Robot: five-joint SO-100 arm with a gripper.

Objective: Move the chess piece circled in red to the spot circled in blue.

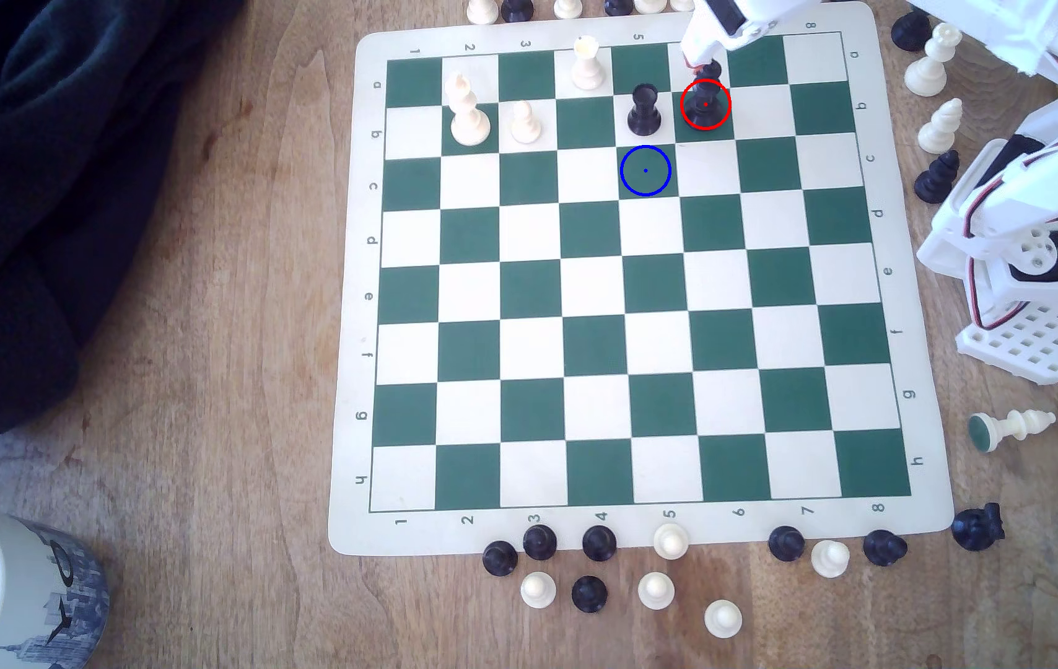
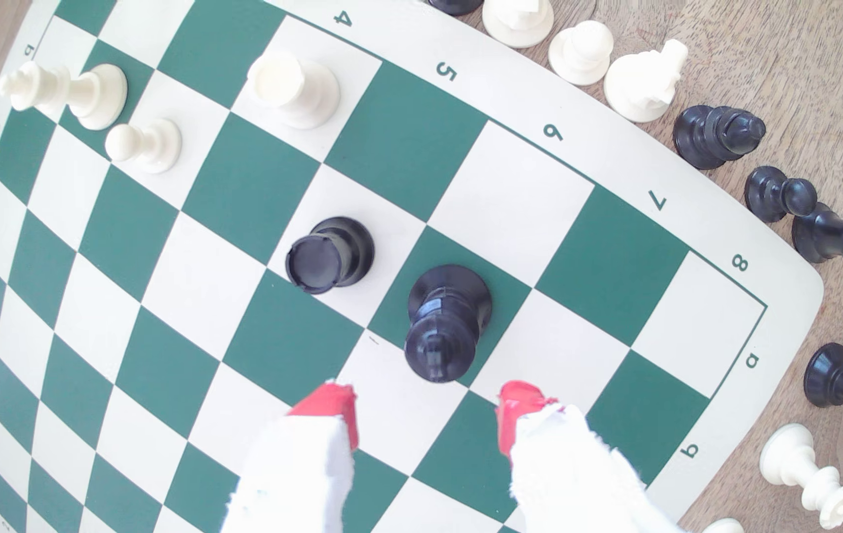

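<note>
Warm wooden tabletop [image 1: 192, 386], dark cloth [image 1: 31, 193] (crumpled), bright even light

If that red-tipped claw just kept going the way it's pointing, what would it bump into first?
Most likely the tall black chess piece. The open gripper points at it, with a red fingertip to either side of its head. Its exact height above the piece is hard to judge.
</note>
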